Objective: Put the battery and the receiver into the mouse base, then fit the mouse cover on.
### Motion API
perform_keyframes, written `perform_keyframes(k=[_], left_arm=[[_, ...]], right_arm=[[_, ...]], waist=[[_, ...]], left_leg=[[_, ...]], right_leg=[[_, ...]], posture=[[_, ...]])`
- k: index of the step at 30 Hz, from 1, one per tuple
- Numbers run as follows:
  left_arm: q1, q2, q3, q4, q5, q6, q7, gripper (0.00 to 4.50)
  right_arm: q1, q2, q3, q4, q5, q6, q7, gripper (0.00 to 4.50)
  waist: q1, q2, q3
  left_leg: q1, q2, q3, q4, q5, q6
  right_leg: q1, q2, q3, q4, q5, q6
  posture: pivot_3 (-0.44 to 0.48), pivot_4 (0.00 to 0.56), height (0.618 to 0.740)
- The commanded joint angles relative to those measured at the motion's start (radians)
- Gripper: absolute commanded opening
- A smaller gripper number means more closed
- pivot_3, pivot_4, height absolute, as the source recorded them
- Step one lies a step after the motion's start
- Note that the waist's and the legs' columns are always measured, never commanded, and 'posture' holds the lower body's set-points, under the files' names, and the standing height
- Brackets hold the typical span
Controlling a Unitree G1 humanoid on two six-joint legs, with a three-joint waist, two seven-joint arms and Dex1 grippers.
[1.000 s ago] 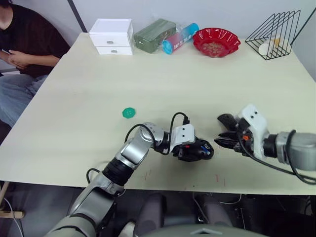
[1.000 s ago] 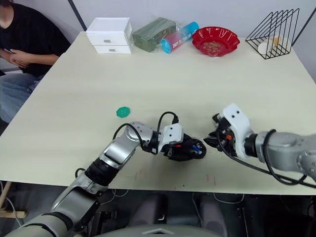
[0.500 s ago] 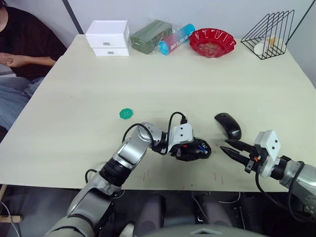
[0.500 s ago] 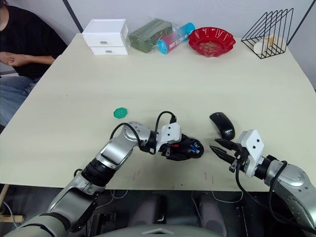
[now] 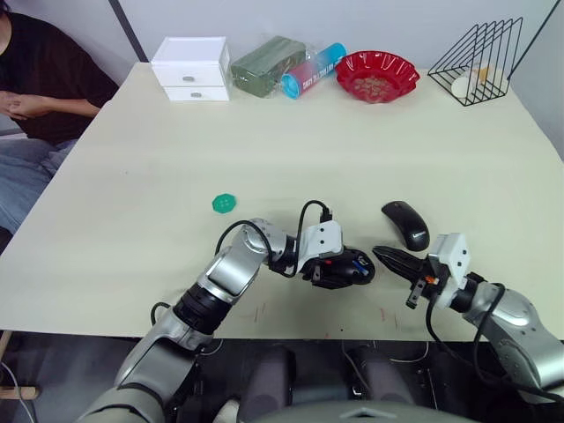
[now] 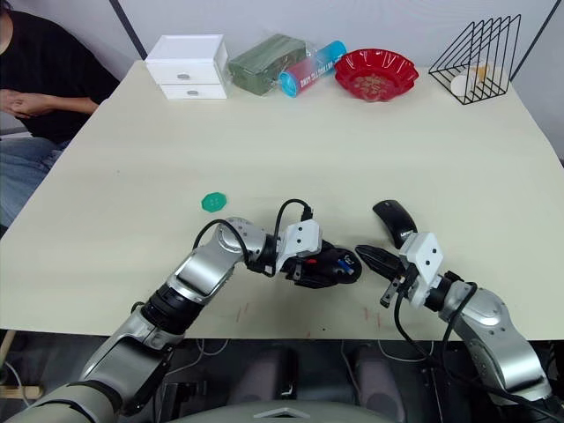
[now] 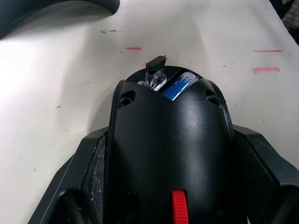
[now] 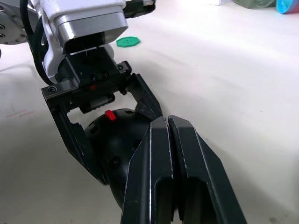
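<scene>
The pale table (image 5: 291, 150) carries everything. At its far edge stand a white drawer box (image 5: 193, 67), a green packet (image 5: 266, 63), a blue-and-pink tube (image 5: 315, 69), a red bowl (image 5: 379, 75) and a black wire rack (image 5: 480, 55). A seated person (image 5: 35, 84) is cut off at the robot's far left.

Near the front edge, the left gripper (image 5: 345, 267) holds the mouse base (image 5: 351, 266), its two fingers clamped against the base's flanks. The base's long axis runs roughly across the table, in line with the gripper, its free end pointing toward the robot's right. In the left wrist view the base (image 7: 170, 149) runs straight away from the camera; its near end, with a small red part, is cut off by the frame edge.

The right gripper (image 6: 363, 255) has its fingers pressed together with nothing between them, the tips just beside the base's free end; contact cannot be judged.

The mouse cover (image 5: 406, 224) lies on the table just beyond the right gripper, long axis running near to far, slightly angled.

The green disc (image 5: 226, 204) lies apart, to the left.

The battery (image 7: 180, 85) sits in the base's open far end, only a blue and silver strip showing, the rest hidden. A small black-tipped piece (image 7: 155, 65) stands at that rim beside it; what it is stays hard to tell.
</scene>
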Motion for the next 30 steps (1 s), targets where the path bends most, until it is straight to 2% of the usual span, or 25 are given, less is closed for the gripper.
perform_keyframes(k=[1,30], left_arm=[[0.022,0.017,-0.031,0.013,0.008,0.017,-0.011,2.96],[0.021,0.014,-0.037,0.021,0.012,0.008,-0.004,2.96]], right_arm=[[-0.01,0.017,0.017,0.002,-0.034,-0.025,0.014,0.08],[-0.024,0.079,0.039,0.104,-0.1,0.016,0.041,0.08]], waist=[[0.0,0.0,0.0],[-0.004,0.001,-0.001]], left_leg=[[0.0,0.0,0.0,0.0,0.0,0.0],[0.001,0.0,0.0,0.001,0.0,0.0]], right_leg=[[0.0,0.0,0.0,0.0,0.0,0.0],[0.001,0.0,0.0,0.002,0.0,0.0]], posture=[[0.0,0.15,0.74],[0.0,0.15,0.74]])
